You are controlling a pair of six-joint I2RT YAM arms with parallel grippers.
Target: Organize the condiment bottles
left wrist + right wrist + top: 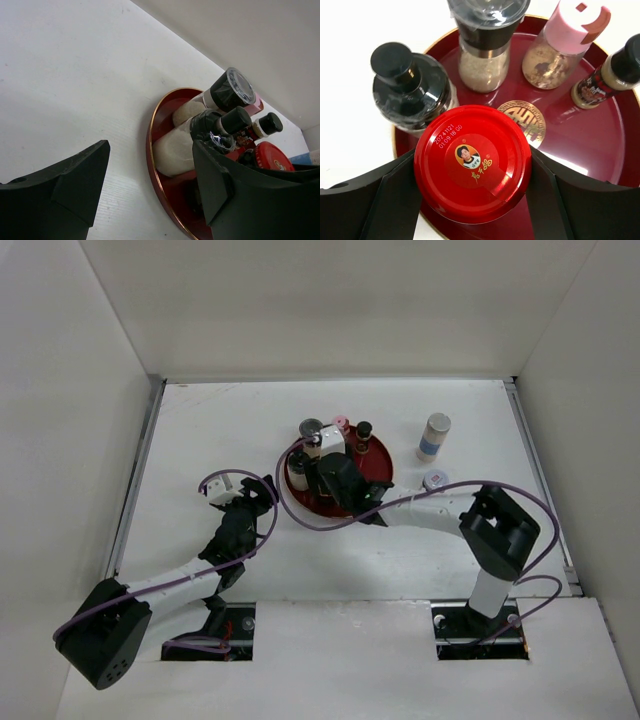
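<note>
1. Shows a white stamp, "20241121 01:09:18 CO", on top of the red-lidded jar (472, 165), above a small portrait sticker and gold Chinese characters too fine to read.
2. Carries a gold emblem (522, 120) at the centre of the red tray (605, 150).
3. Clamps the right gripper (474, 175) on that jar, one finger pressed to each side of the lid, over the tray's near edge; set down or lifted, cannot tell.
4. Stretches the right arm low across the table (200, 420) from the right, wrist above the tray.
5. Holds the left gripper (150, 152) spread, nothing between its fingers, near the tray's left rim.
6. Groups four more bottles upright on the tray: black-capped jar (410, 90), clear-topped grinder (485, 55), pink-capped shaker (560, 50), and small black-capped bottle (602, 82), its red-and-dark label unreadable.
7. Keeps two off the tray, to its right: blue-labelled jar (434, 437) and silvery-capped jar (436, 480), the latter beside the right arm.
</note>
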